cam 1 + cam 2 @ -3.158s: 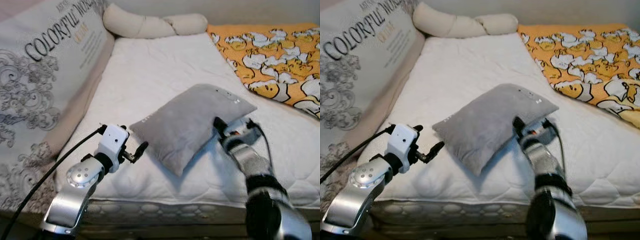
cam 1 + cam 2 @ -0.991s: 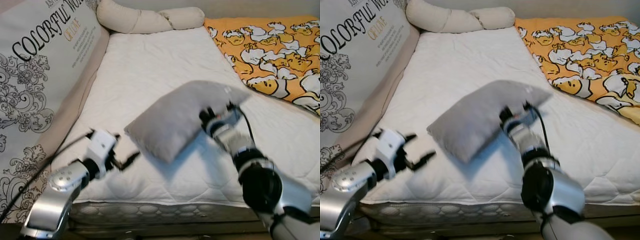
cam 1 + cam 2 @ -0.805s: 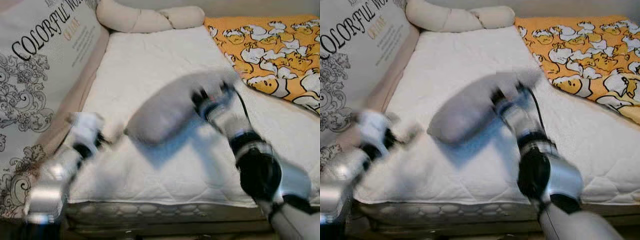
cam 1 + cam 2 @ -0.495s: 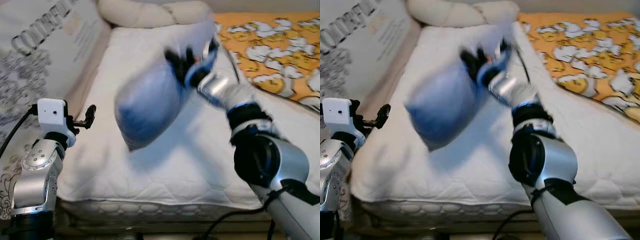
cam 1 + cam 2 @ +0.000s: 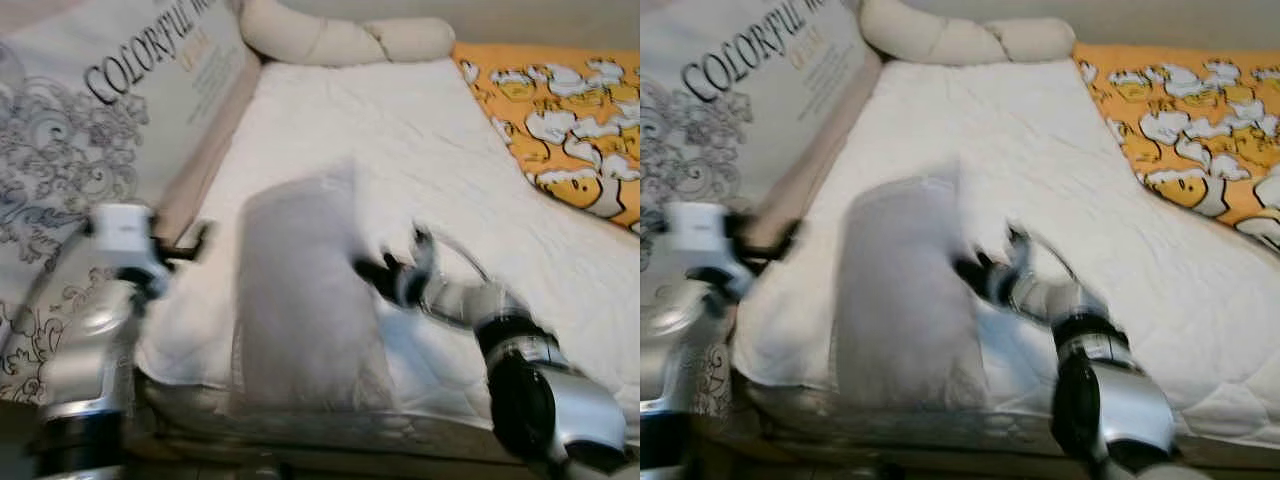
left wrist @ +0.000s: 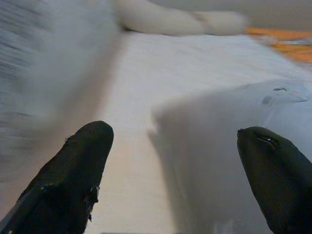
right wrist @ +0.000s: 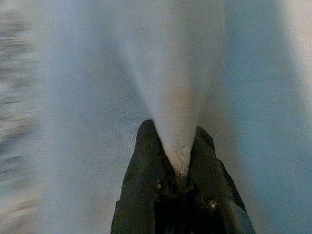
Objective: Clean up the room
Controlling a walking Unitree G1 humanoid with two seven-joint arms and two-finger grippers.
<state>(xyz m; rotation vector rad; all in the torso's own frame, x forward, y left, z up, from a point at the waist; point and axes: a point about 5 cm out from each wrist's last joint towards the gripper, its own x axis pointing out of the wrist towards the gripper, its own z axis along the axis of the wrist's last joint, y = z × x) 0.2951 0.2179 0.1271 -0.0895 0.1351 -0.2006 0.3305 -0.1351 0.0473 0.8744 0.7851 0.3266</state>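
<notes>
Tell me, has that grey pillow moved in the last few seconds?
Yes. The grey pillow, pinched in the right gripper, was lifted and swung from mid-mattress to the front edge, nearer the big printed cushion.

Bed (image 5: 400, 150): white quilted mattress. At its head lay a long cream bolster (image 5: 345, 40); along its right side, an orange patterned blanket (image 5: 570, 130); at its near edge, blurred, a grey pillow (image 5: 300, 300) stood upright.

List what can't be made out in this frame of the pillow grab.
- Gray pillow: motion blur in both eye views smears its edges; whether it rests on the mattress is unclear.
- Right gripper: its wrist view shows pinched fabric; the rest is blurred.
- Left gripper: the side cushion beyond is smeared.
</notes>
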